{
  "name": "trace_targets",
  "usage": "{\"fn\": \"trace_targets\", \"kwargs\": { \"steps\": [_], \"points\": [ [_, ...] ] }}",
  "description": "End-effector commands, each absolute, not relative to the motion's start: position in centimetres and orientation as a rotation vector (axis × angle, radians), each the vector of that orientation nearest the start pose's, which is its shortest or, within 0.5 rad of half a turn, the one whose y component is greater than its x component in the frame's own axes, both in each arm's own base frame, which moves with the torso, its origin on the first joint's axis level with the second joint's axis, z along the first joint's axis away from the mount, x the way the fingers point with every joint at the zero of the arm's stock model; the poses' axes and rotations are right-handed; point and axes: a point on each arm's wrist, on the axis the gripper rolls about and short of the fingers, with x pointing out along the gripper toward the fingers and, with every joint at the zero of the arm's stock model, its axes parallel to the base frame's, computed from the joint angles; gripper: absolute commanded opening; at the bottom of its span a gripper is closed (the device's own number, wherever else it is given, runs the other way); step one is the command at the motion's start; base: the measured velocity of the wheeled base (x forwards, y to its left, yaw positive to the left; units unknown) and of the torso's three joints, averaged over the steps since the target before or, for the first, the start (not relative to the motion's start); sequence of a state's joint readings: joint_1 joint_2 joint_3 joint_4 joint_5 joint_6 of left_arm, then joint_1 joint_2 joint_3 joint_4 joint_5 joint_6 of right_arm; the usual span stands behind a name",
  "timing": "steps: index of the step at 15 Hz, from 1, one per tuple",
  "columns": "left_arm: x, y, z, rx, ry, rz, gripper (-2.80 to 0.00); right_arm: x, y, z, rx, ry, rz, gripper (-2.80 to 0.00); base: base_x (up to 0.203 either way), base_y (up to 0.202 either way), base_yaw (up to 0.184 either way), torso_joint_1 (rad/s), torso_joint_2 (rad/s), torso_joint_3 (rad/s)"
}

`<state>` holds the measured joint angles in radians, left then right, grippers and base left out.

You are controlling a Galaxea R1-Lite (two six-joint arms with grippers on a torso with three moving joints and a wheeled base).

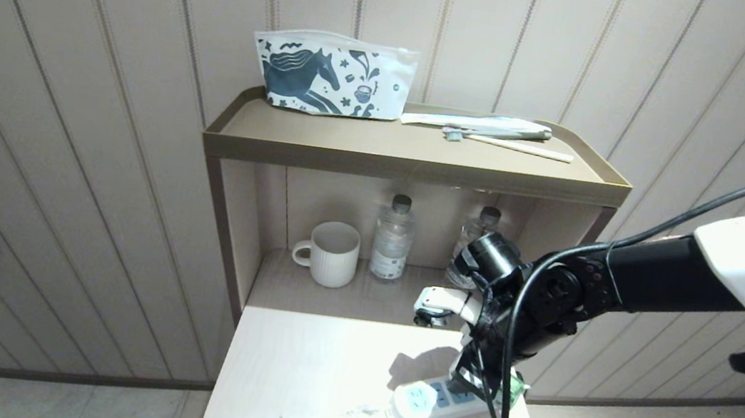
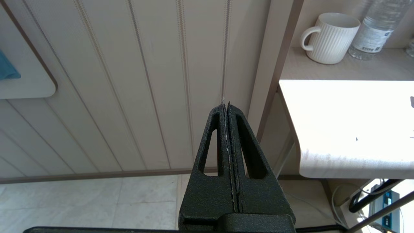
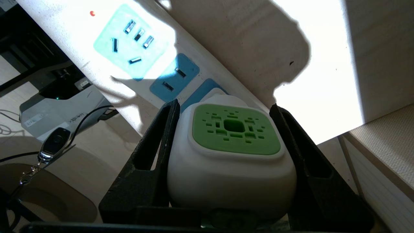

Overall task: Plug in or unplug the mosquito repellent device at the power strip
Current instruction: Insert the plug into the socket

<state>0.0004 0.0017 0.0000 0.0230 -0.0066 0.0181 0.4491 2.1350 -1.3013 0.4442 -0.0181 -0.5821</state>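
Observation:
The white power strip (image 1: 423, 399) with light-blue sockets lies slantwise near the front right of the pale table (image 1: 299, 386). My right gripper (image 1: 480, 385) reaches down over its far end. In the right wrist view the mosquito repellent device (image 3: 231, 155), a white cap with a green vented centre, sits between the two black fingers of the right gripper (image 3: 224, 106), which is shut on its sides. The device rests against the last blue socket of the power strip (image 3: 129, 42); its prongs are hidden. The left gripper (image 2: 226, 105) hangs shut and empty, low beside the table's left edge.
In the shelf niche behind the table stand a white ribbed mug (image 1: 330, 254) and two clear water bottles (image 1: 391, 239) (image 1: 473, 240). The top shelf holds a horse-print pouch (image 1: 329, 74) and a toothbrush (image 1: 511, 143).

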Motion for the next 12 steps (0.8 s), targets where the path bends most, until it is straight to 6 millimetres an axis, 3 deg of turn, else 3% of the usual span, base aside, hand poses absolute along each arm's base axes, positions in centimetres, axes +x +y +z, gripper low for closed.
{"fn": "trace_targets", "kwargs": {
  "steps": [1, 12],
  "points": [
    [-2.3, 0.0, 7.3, 0.018, 0.024, -0.006, -2.8, 32.7, 15.7, 6.9, -0.798, 1.151, 0.741, -2.8, 0.0, 0.0, 0.0, 0.0, 0.0, 0.0],
    [-2.3, 0.0, 7.3, 0.018, 0.024, -0.006, -2.8, 31.8, 14.5, 7.1, -0.765, 1.136, 0.71, -2.8, 0.0, 0.0, 0.0, 0.0, 0.0, 0.0]
  ]
}}
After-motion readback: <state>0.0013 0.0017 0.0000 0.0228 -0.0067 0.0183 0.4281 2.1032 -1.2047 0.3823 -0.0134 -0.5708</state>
